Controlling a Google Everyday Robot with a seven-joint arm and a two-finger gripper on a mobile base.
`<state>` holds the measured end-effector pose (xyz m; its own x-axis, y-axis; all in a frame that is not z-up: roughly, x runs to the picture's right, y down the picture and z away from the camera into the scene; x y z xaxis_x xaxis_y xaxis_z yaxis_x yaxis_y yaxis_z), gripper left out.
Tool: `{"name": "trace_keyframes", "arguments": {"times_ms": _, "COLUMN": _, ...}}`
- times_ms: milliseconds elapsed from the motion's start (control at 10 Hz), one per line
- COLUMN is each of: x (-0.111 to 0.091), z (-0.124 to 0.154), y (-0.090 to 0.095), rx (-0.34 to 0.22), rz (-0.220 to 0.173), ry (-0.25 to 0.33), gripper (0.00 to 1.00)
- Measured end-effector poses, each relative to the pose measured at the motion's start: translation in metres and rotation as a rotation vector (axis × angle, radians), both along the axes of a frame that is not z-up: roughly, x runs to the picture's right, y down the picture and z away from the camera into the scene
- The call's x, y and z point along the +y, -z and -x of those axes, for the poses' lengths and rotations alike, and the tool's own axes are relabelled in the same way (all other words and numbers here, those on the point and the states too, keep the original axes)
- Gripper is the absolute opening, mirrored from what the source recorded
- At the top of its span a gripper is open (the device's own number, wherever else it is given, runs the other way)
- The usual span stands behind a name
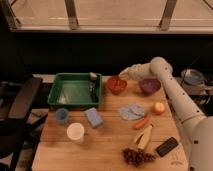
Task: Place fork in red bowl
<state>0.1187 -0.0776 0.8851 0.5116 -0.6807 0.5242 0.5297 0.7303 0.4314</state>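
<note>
The red bowl [116, 84] sits at the back of the wooden table, just right of the green tray. My gripper [123, 75] hangs at the bowl's upper right rim, slightly above it, with the white arm reaching in from the right over the purple bowl [150, 85]. The fork does not show anywhere in the camera view; it is hidden, and I cannot tell whether anything is in the gripper or in the bowl.
A green tray [56, 93] stands at the back left, with a dark item [92, 78] on its right rim. Across the table lie a blue cup [62, 115], white cup [75, 132], blue sponge [93, 117], cloth [131, 111], carrot [141, 122], peach-coloured fruit [159, 107], banana [145, 136], grapes [137, 156] and a black slab [166, 146].
</note>
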Motion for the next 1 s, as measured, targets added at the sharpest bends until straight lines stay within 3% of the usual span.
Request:
{"name": "trace_keyframes", "arguments": {"times_ms": 200, "x": -0.0079, "z": -0.0062, "y": -0.0010, "rx": 0.050, "rz": -0.016, "ry": -0.004, "gripper": 0.73}}
{"name": "trace_keyframes", "arguments": {"times_ms": 1000, "x": -0.0073, "z": -0.0073, "y": -0.0016, "rx": 0.055, "rz": -0.015, "ry": -0.003, "gripper": 0.73}}
